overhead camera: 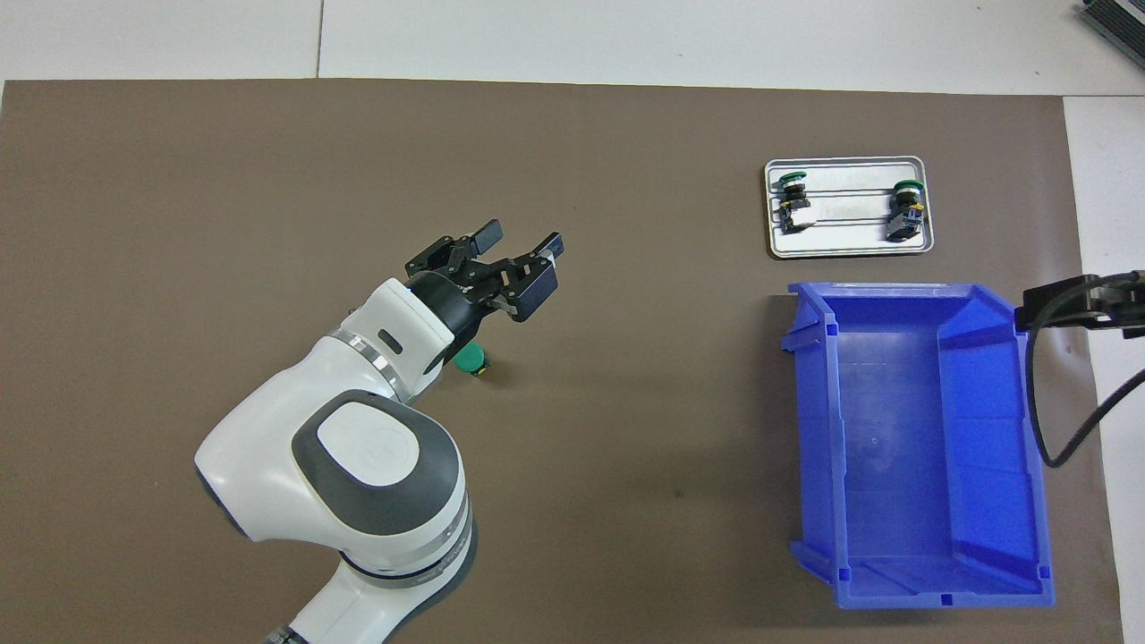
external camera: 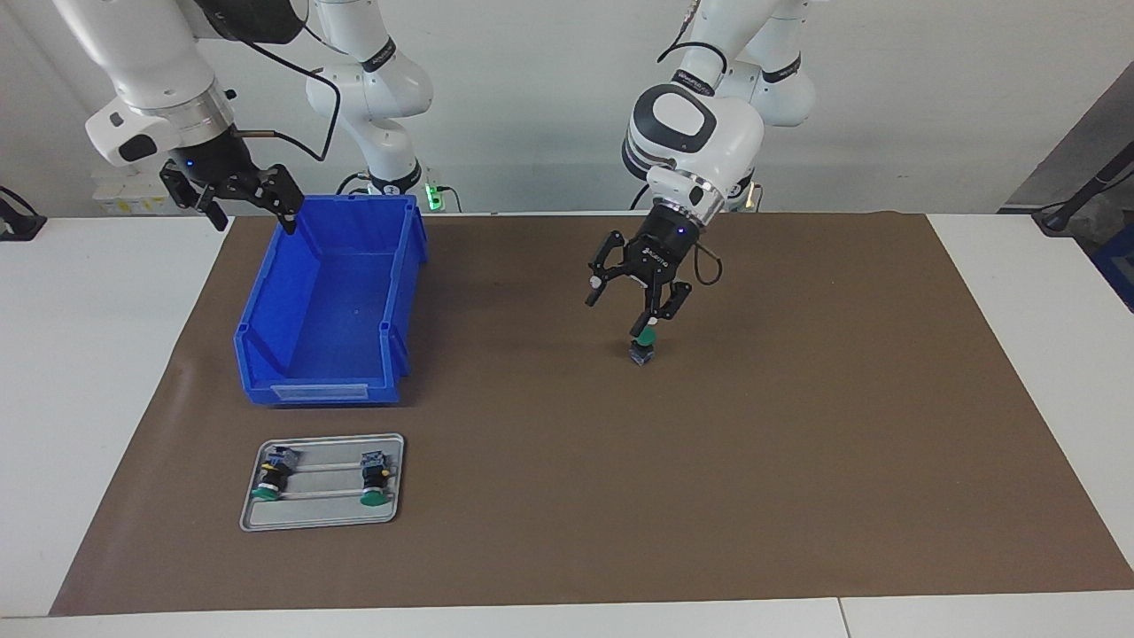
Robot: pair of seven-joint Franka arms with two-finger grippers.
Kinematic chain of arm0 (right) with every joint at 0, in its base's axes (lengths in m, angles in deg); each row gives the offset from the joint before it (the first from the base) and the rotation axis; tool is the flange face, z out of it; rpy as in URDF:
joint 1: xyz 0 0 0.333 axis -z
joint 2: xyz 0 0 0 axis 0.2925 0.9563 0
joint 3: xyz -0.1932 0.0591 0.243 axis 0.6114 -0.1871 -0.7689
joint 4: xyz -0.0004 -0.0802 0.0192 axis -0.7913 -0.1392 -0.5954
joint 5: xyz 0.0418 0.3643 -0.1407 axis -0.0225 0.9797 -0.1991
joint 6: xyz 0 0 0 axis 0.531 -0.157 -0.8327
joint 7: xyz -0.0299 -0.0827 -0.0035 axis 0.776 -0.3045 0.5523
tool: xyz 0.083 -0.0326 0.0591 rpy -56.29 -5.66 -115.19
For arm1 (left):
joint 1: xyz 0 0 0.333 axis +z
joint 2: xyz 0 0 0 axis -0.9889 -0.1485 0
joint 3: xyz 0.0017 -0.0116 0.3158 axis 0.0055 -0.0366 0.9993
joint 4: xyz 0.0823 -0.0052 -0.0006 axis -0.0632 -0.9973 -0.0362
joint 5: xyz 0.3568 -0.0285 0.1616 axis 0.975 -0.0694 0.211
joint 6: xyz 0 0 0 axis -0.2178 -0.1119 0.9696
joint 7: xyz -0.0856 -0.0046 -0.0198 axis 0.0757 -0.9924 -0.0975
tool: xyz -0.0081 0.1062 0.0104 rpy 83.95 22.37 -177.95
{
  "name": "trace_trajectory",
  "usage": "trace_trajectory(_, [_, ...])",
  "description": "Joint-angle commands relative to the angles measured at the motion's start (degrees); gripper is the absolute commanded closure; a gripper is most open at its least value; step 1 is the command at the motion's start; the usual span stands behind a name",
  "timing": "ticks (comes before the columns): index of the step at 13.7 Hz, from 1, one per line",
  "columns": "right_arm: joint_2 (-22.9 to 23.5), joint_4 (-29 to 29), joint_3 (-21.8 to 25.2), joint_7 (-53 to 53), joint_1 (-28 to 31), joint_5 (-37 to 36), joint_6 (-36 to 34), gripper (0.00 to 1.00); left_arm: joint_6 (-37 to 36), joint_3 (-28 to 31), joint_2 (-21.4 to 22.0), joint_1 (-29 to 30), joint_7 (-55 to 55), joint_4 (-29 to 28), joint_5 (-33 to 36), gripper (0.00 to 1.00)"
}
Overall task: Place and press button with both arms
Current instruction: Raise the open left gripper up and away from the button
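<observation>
Left hand (external camera: 633,301) open above upright button (external camera: 644,346).

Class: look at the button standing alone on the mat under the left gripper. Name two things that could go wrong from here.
1. The button stands upright on its narrow end on the mat. The open left gripper hangs well above it, so a small nudge on the way down could tip it.
2. The right gripper waits open over the bin rim and could clip it when it moves.

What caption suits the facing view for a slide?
Left end effector, open, hovers well above an upright green button on the mat; right end effector waits open at the blue bin's corner.
</observation>
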Motion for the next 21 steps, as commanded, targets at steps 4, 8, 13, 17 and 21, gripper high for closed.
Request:
trace_trajectory(4, [-0.6,-0.4,0.1,-1.0,0.0,0.2,0.5,0.0,1.1,-0.4,0.3,0.2,0.8,0.6,0.0,0.17])
trace_trajectory(8, [-0.6,-0.4,0.1,-1.0,0.0,0.2,0.4,0.0,1.2,-0.2,0.0,0.4,0.8,1.6,1.8,0.17])
trace_trajectory(13, [-0.6,-0.4,0.1,-1.0,0.0,0.2,0.4,0.0,1.4,-0.2,0.1,0.3,0.8,1.2,1.8,0.14])
trace_trajectory(17, [-0.6,-0.4,0.1,-1.0,0.0,0.2,0.5,0.0,1.3,-0.2,0.2,0.3,0.1,1.3,2.4,0.01])
trace_trajectory(21, [-0.6,-0.4,0.1,-1.0,0.0,0.2,0.5,0.0,1.0,0.1,0.3,0.4,0.6,1.5,5.6,0.0])
